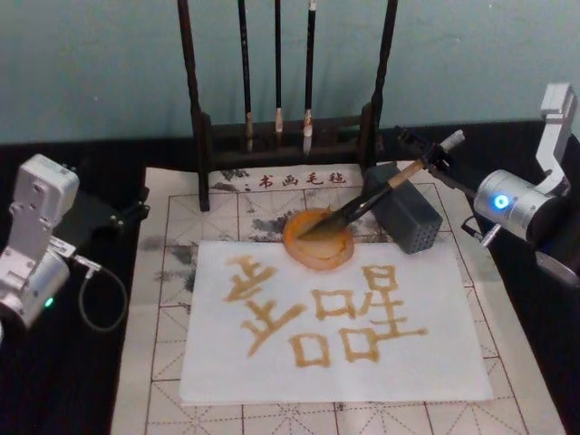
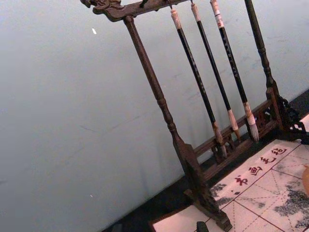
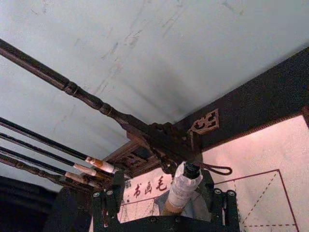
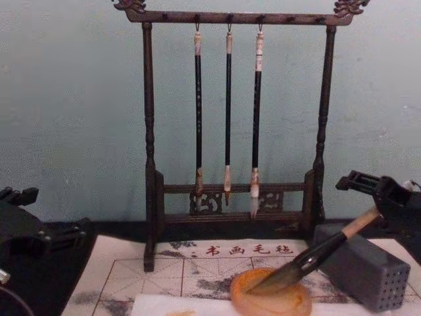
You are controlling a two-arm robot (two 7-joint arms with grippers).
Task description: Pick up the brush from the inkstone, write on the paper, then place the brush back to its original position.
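Observation:
The brush [image 1: 381, 190] lies slanted, its tuft resting in the orange inkstone [image 1: 313, 254] and its tan handle leaning over the grey block toward the back right. My right gripper [image 1: 433, 154] sits around the handle's whitish end [image 3: 185, 186]; its fingers [image 3: 219, 203] stand apart from the handle on both sides, open. From the chest view the brush [image 4: 322, 253] rises from the inkstone [image 4: 270, 303] up to the right gripper [image 4: 371, 197]. The white paper [image 1: 435, 362] lies in front of the inkstone and carries golden-brown characters. My left gripper [image 1: 109, 213] is parked at the left.
A dark wooden rack [image 1: 276, 136] with three thin hanging brushes [image 4: 229, 105] stands at the back. The grey block with small holes [image 1: 408, 217] sits right of the inkstone. A beige gridded felt mat [image 1: 163, 299] underlies the paper. A cable loop [image 1: 100, 304] lies at the left.

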